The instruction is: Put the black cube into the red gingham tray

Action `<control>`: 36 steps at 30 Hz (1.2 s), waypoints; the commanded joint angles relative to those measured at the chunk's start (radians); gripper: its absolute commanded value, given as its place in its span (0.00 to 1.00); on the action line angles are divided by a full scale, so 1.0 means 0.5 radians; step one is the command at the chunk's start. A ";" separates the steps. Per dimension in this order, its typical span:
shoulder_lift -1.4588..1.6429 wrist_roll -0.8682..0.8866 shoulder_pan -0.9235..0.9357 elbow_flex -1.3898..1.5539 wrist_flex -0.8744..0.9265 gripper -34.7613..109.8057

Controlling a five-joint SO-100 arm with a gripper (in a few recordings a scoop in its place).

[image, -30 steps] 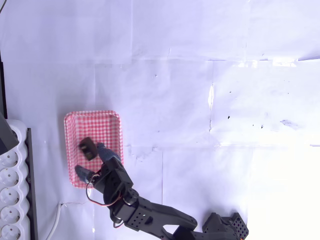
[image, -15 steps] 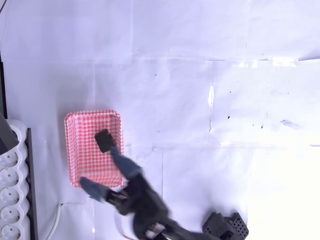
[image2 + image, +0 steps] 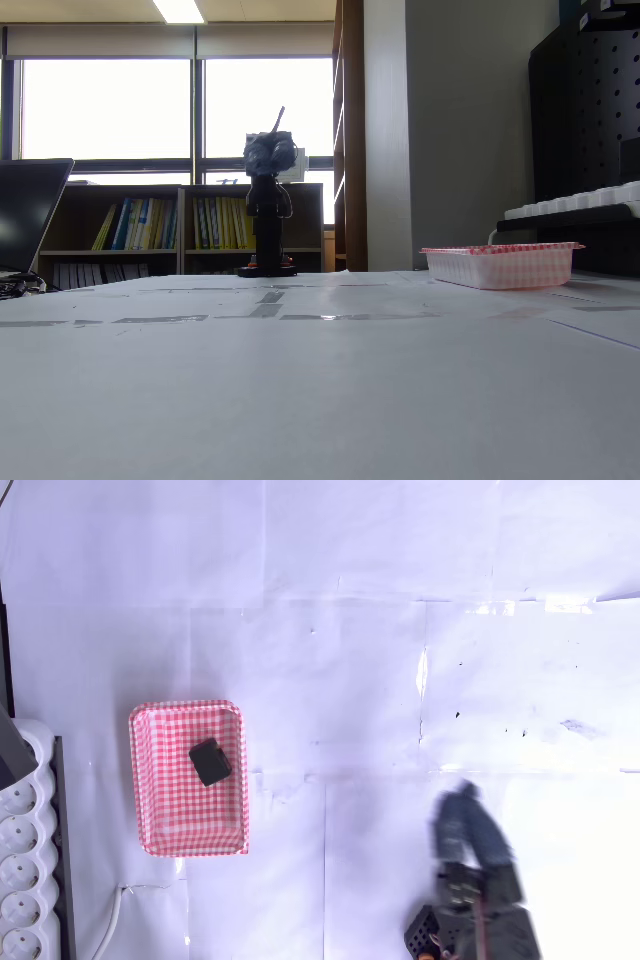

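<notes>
With the black cube (image 3: 209,762) lying inside the red gingham tray (image 3: 146,780) near the tabletop's left edge, my gripper (image 3: 466,815), too blurred to tell its opening, should fold home near the bottom edge, well clear of the tray.

Harsh glare washes out the white table (image 3: 560,820) at lower right in the overhead view; the gripper (image 3: 465,825) smears with motion blur. In the fixed view, bright windows (image 3: 110,105) backlight everything, foreground soft.
</notes>
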 commanded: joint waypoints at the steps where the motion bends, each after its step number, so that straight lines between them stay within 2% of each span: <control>1: -0.356 0.166 0.120 -0.433 0.147 0.24; 8: -0.650 0.221 0.098 -0.460 0.960 0.24; 17: -0.804 0.353 0.163 -0.463 1.623 0.24; 36: -0.804 0.347 0.160 -0.463 1.623 0.24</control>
